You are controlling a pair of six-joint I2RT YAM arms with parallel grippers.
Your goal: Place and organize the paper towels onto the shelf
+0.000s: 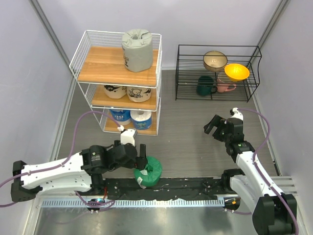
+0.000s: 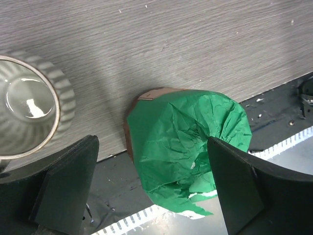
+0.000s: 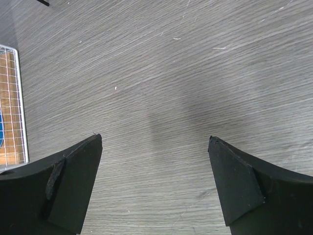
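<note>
A grey wood-grain table (image 1: 186, 132) sits between pale walls, seen from above, with two mostly white robot arms bolted at its near edge. At the back left stands the white wire shelf (image 1: 100, 63) with three wooden tiers: a grey roll (image 1: 137, 50) on top, two tan cartoon-print rolls (image 1: 115, 91) in the middle, and two blue-and-white rolls (image 1: 120, 116) on the bottom. The last paper towel, the green roll (image 2: 183, 147), lies on the table at the near edge, partly over a dark strip. The left gripper (image 2: 151, 144) hovers above it with its jaws spread wide and nothing gripped. The right gripper (image 3: 155, 142) hangs over bare table, jaws also apart and empty. A low black wire rack (image 1: 215, 46) at the back right holds bowls and mugs (not part of this job). The likely trouble is the wrapping: it is loose and crumpled, so closing jaws could pinch only paper and let the roll sag or slip. A sideways nudge could also push the roll further over the edge strip. The left wrist view shows what the overhead view does not clearly show: a ribbed pale mug (image 2: 29, 112) just beside the left finger, close enough to be knocked. It also shows a brown cardboard end on the roll. Only the overhead view shows the free space on the top tier beside the grey roll.
</note>
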